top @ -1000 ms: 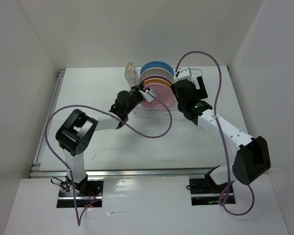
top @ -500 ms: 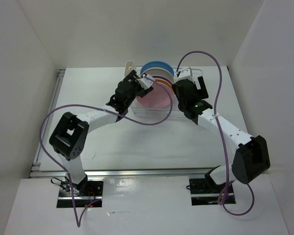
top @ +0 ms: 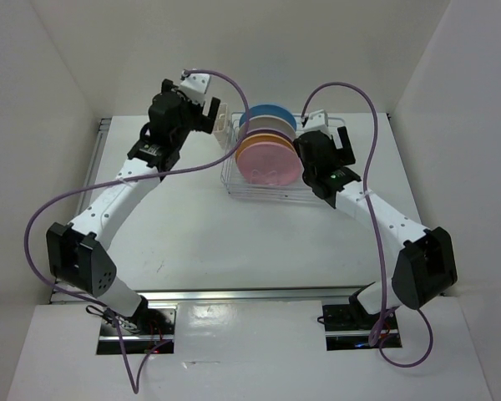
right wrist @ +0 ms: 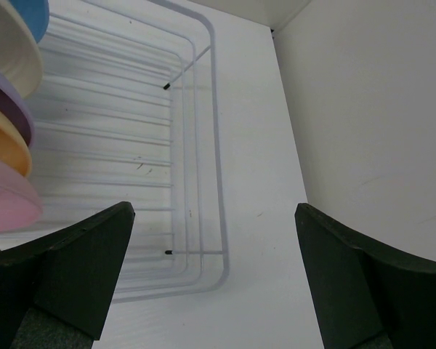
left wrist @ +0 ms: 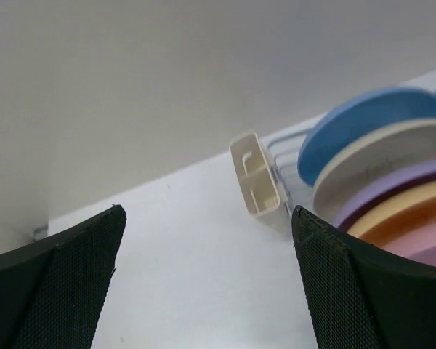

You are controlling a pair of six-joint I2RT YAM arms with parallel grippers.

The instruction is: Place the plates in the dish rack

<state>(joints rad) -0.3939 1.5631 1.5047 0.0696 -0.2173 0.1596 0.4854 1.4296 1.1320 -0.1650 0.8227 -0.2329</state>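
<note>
From above, the wire rack (top: 267,195) sits at the far middle of the white surface (top: 234,242), with its cream cup (top: 220,124) at the left end. Plates stand on edge in its left half, packed face to face: the blue plate (top: 267,112) is farthest back, then the cream plate (top: 265,125), the orange plate (top: 252,144) and the pink plate (top: 270,165) nearest. The left gripper (top: 207,117) hangs just left of the cup. The right gripper (top: 311,144) is over the rack's right end, beside the pink plate. The left wrist view shows its jaws spread wide with nothing between them and the cup upright beyond. The plate rims fan out to the right, and the purple plate (left wrist: 392,190) is slotted between cream and orange. All are round, shallow and matt. In the right wrist view the jaws are likewise wide and hold nothing, above the thin silvery wires of the rack's right end. The plate edges line the left border, from blue at the top down to pink.
</note>
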